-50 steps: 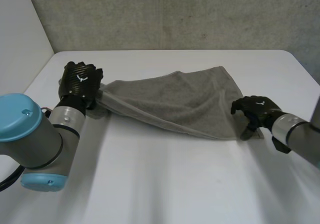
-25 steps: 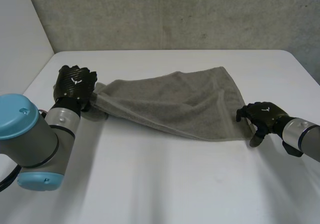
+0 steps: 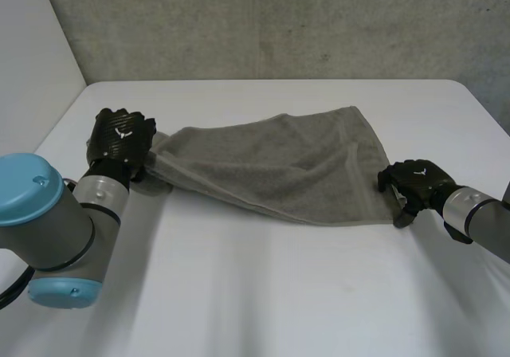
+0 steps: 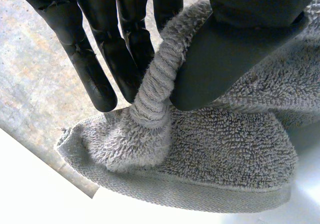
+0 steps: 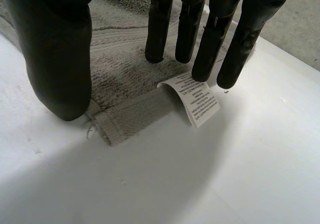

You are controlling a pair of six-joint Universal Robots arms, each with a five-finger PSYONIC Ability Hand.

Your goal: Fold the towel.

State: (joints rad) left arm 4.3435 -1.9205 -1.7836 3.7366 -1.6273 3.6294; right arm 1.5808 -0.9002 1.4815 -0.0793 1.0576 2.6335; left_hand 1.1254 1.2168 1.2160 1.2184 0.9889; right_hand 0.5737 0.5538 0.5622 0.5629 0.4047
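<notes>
Since a second ago the right hand (image 3: 414, 183) has slid out toward the right edge of the frame and the left hand (image 3: 119, 138) has dropped a bit toward lower left, but the towel (image 3: 271, 162) lies almost as before between them. The white table (image 3: 263, 293) takes up most of the frame. The grey towel is spread across the centre, running from left-centre to right-centre, with soft creases in the middle. Left hand at left-centre grips the towel's bunched left end; in its wrist view a roll of cloth is pinched between thumb and fingers, with a corner hanging past the fingertips. Right hand at right-centre is on the near right corner, fingers straight and unclenched, tips down on the cloth, thumb at the hem, holding nothing. A white care label (image 5: 197, 100) sticks out of the corner hem by those fingertips.
</notes>
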